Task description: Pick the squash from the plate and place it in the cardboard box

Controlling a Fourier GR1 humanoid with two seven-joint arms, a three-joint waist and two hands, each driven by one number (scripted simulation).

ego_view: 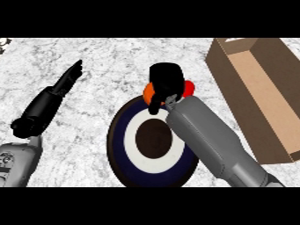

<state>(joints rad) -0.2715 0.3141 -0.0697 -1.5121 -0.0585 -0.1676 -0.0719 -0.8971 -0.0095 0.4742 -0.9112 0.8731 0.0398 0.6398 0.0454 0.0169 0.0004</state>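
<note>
R hand (pixel 165 81) far-centre, fingers curled down round squash (pixel 188 88), grey forearm (pixel 210 140) slanting in from near right. L hand (pixel 51 103) at left, fingers straight, pointing far.

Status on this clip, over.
Right robot hand curled round squash at far edge of plate. Left robot hand open, idle at left. Nothing blocking cardboard box.

A pale grey marbled counter (pixel 113 66) fills the view under even light.
</note>
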